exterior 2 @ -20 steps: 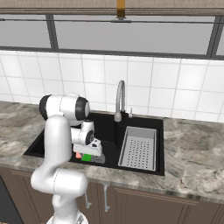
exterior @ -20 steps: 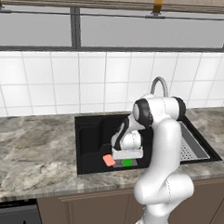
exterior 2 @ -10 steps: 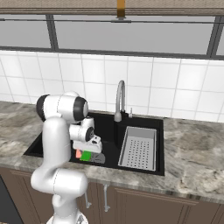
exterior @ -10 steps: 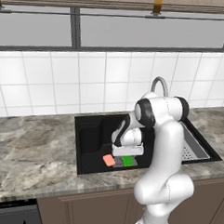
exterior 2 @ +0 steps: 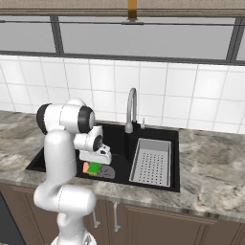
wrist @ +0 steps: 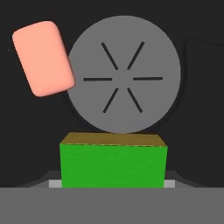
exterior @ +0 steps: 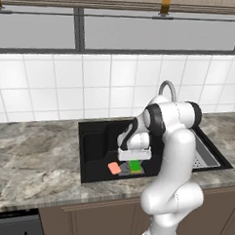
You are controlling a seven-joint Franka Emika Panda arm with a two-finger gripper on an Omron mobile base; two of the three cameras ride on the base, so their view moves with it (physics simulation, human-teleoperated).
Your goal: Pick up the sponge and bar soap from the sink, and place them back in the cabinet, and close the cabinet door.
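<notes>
Grey marbled tabletop, black sink (exterior: 96, 138): the claw (exterior: 133, 163) has risen slightly, clamped on the sponge (wrist: 113, 164), now lifted just above the drain (wrist: 124, 74). Soap (wrist: 43, 58) remains left; 2 items still need shelving.

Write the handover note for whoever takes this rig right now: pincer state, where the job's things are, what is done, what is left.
Pincer: low inside the sink, right over the sponge; it is shut on the sponge.
Sponge: held just above the basin floor at the edge of the round drain, green face towards the hand camera.
Bar soap: lying on the sink floor beside the drain, apart from the sponge, untouched.
Done: approach to the sponge, grip and slight lift.
Left: put the sponge in the cabinet, fetch the bar soap likewise, then close the cabinet door.
</notes>
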